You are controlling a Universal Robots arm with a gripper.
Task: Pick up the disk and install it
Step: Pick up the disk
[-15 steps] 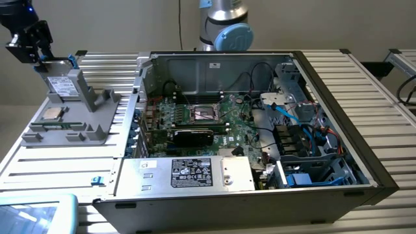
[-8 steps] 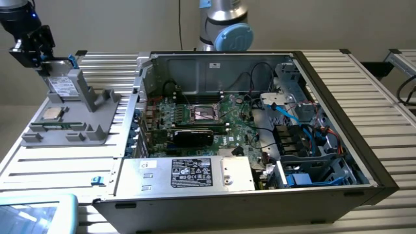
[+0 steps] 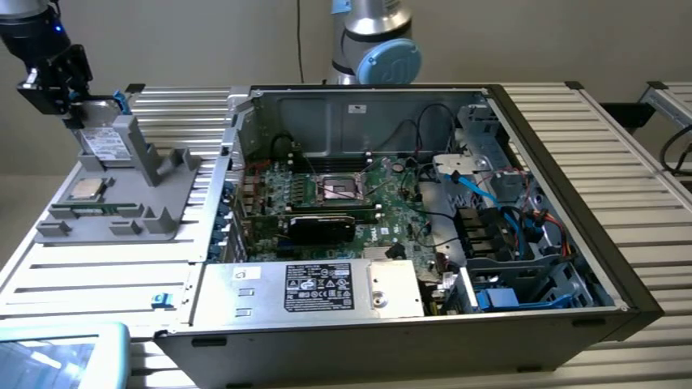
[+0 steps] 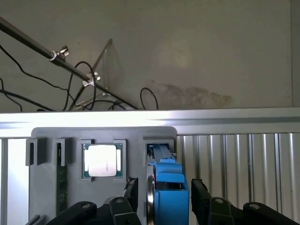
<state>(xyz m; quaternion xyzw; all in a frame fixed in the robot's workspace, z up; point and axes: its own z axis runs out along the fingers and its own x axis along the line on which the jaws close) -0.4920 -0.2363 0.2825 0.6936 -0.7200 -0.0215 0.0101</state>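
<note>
The case point(image 3: 357, 113) sits open on the surface point(image 3: 605, 138), right beside the grey holder point(image 3: 162, 166), in which the disk point(image 3: 105, 146) stands upright. Our tool point(image 4: 166, 190) straddles its blue rail point(image 4: 169, 204), jaws wide, holding nothing. We judge an off-centre squeeze could tilt the disk and jam it there.

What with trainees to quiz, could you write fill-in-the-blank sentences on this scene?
The gripper is ___, straddling the disk.
The disk's rails are ___.
A square ___ lies beside the disk on the gray holder.
Missing: open; blue; chip.
</note>
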